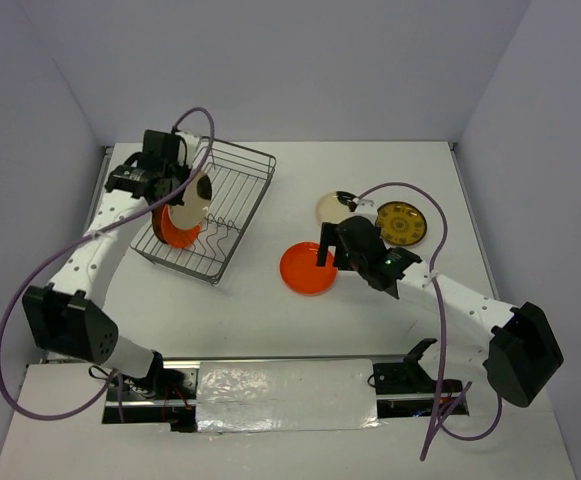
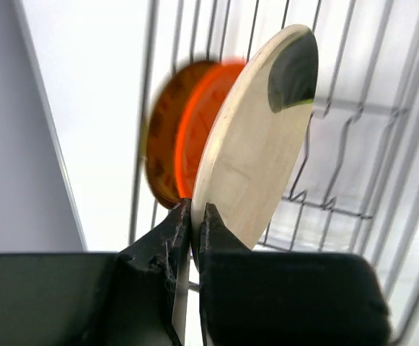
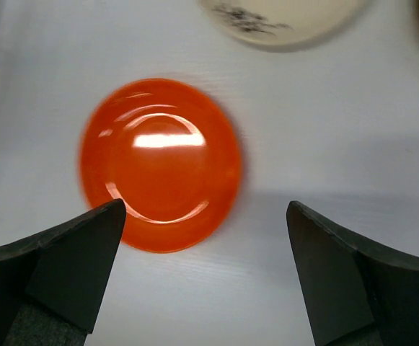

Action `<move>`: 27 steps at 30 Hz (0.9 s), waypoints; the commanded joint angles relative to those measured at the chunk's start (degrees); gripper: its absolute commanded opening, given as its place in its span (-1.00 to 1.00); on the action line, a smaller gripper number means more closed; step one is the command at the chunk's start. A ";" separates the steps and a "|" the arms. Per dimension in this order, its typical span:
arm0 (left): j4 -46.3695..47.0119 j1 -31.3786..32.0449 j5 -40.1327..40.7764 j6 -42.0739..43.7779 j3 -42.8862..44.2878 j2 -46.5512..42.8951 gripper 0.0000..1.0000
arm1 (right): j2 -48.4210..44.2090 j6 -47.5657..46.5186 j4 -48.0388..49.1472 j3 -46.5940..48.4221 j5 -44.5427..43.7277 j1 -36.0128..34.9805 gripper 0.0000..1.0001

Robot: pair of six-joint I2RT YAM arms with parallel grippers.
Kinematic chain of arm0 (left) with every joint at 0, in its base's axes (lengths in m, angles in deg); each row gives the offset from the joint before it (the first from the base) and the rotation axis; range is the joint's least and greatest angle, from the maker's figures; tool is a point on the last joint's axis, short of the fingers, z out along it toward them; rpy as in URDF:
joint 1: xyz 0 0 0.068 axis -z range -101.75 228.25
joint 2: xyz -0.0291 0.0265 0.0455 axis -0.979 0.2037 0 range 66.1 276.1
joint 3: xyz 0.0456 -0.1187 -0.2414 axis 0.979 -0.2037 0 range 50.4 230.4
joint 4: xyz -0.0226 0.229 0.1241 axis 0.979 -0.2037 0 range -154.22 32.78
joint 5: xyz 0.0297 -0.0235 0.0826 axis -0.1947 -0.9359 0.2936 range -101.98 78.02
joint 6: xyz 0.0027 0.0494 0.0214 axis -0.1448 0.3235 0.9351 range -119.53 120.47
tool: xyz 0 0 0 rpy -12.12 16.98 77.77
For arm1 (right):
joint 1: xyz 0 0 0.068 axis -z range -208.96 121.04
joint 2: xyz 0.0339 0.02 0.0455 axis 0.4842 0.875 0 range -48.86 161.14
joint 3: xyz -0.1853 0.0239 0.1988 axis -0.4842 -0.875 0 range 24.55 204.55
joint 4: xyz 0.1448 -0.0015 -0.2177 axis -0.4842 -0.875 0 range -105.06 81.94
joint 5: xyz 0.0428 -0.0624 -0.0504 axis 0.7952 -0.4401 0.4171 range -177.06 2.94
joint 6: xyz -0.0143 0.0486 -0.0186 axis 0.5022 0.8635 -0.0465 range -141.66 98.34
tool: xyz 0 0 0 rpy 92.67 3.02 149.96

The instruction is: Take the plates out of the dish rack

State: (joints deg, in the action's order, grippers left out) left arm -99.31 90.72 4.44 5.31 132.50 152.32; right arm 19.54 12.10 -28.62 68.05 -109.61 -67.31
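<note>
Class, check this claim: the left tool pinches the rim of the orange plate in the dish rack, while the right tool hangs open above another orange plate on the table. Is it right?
Not quite: the left tool pinches the rim of the cream plate; the orange plate in the dish rack stands behind it, ungripped, as the left wrist view shows. The rest holds.

No text, label, brand, number or sign can be read in any view. The only marks are decoration: a dark blotch on the blotched cream plate point(image 2: 256, 166) held by the left tool at the dish rack point(image 1: 235, 190). There are thin dark squiggles on the second cream plate point(image 3: 288, 21) well right of the rack - too blurred to read as writing - and a dark patterned ring on the mustard plate point(image 1: 402, 223), farther right still.
</note>
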 commanded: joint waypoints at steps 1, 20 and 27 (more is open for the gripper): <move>-2.29 0.19 -3.32 0.79 7.53 -6.84 -1.00 | -3.18 -5.09 17.67 2.37 15.91 -0.76 1.00; -3.18 -0.08 -68.37 5.88 1.39 -15.90 -0.92 | 7.01 -5.81 47.36 12.92 46.80 -0.76 0.02; 4.28 -0.25 -49.78 -2.97 -0.45 -17.22 0.62 | 2.53 -5.20 44.83 7.47 43.03 1.25 -1.00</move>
State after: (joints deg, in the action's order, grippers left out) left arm -101.80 90.26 -52.54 6.25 132.09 137.06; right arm 25.11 5.50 16.58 77.01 -63.62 -67.55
